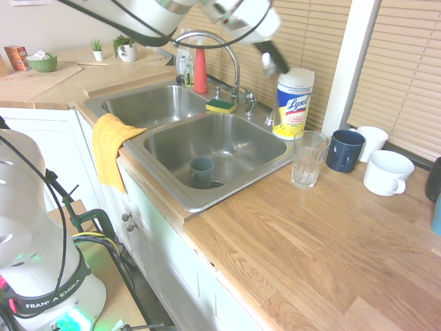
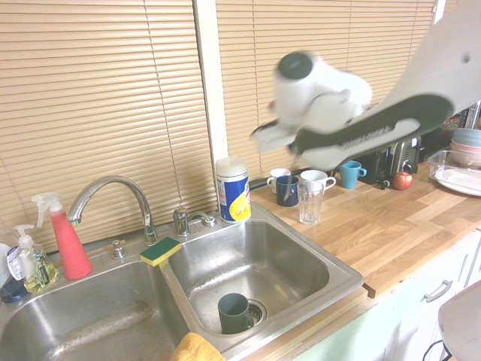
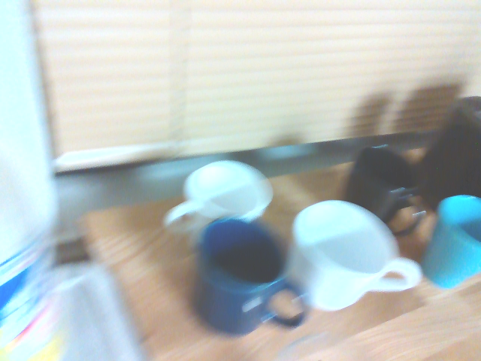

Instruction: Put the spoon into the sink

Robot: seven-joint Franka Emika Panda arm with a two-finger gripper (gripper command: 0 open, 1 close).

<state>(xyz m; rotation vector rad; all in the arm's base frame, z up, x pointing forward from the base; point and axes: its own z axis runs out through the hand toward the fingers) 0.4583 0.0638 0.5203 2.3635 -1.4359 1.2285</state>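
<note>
The spoon cannot be made out, so it seems the step is still to get it — the gripper (image 1: pixel 275 63) is closed up high near the wipes tub (image 1: pixel 294 103), and the spoon must be found before the sink (image 1: pixel 162 141) is reached.

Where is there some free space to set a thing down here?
The widest bare patch is the wooden countertop in front of the drinking glass and white mug. The left basin also looks bare. It is crowded by the window, where Lysol tub, glass and mugs stand close.
</note>
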